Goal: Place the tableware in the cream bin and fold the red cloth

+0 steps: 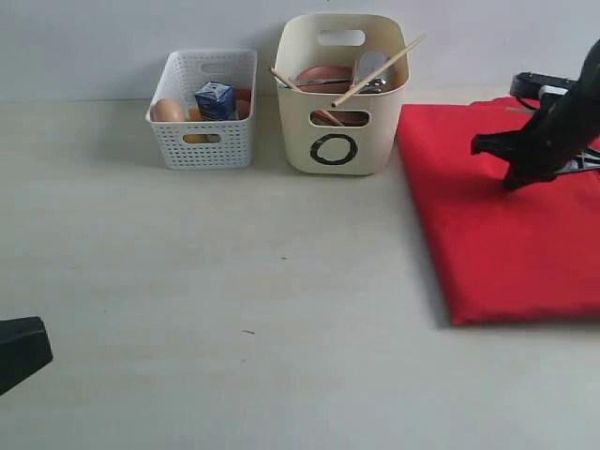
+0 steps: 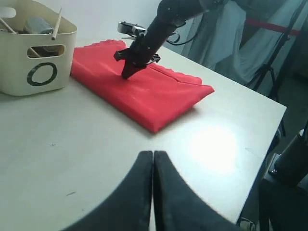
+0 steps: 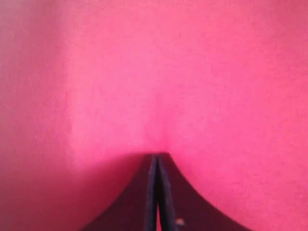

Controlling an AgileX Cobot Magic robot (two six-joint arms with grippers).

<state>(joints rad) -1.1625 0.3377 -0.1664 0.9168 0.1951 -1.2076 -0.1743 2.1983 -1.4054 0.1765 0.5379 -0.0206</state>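
The cream bin (image 1: 342,131) stands at the back centre, marked with a black "O". A brown plate (image 1: 323,75), a steel cup (image 1: 371,67) and chopsticks (image 1: 380,70) poke out of it. To its right the red cloth (image 1: 487,234) lies folded flat on the table. My right gripper (image 1: 514,183) is shut, tips down on the cloth's top layer, with nothing visibly pinched; the right wrist view shows its tips (image 3: 157,155) against red fabric (image 3: 192,72). At the near left, high over bare table, my left gripper (image 2: 153,153) is shut and empty.
A white perforated basket (image 1: 202,141) left of the bin holds a milk carton (image 1: 215,99), an egg (image 1: 167,111) and other food. In the left wrist view the table edge (image 2: 269,144) runs just beyond the cloth (image 2: 144,91), with stands and curtains behind.
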